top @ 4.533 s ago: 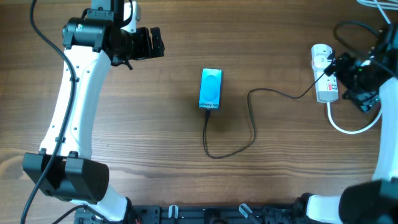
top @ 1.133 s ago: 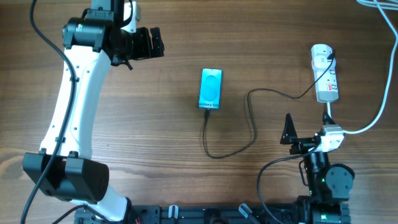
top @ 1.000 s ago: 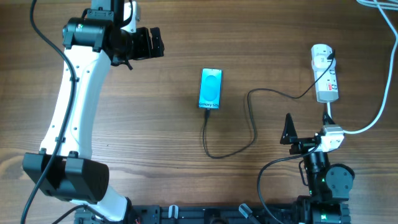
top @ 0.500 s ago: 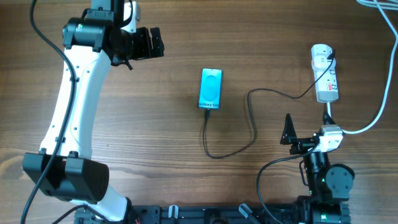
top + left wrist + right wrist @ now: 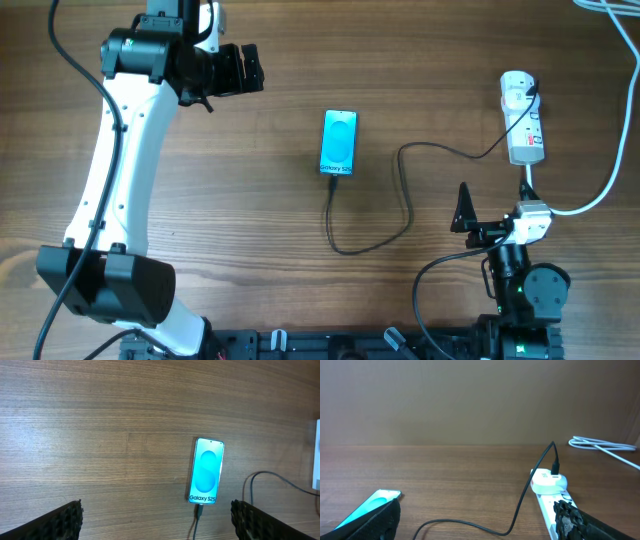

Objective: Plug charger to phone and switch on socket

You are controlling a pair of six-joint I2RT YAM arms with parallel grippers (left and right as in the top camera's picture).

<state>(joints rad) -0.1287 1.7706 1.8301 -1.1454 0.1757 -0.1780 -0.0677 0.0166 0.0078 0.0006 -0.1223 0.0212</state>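
Observation:
The phone (image 5: 339, 143) lies flat mid-table with its turquoise screen lit. It also shows in the left wrist view (image 5: 205, 470) and at the edge of the right wrist view (image 5: 367, 505). The charger cable (image 5: 406, 205) runs from the phone's bottom edge, where its plug tip (image 5: 198, 511) sits, in a loop to the white socket (image 5: 524, 125). A white adapter (image 5: 548, 481) stands in the socket (image 5: 559, 510). My left gripper (image 5: 243, 70) is open and empty, far left of the phone. My right gripper (image 5: 497, 213) is open and empty, near the table's front, below the socket.
The white mains cord (image 5: 600, 195) curves from the socket's near end round to the right edge and up to the far right corner (image 5: 600, 444). My left arm (image 5: 120, 170) stretches along the left side. The right arm's base (image 5: 525, 290) sits at the front right.
Since the oldest frame my right gripper has pulled back from the socket to the table's front. Over the last second nothing has moved.

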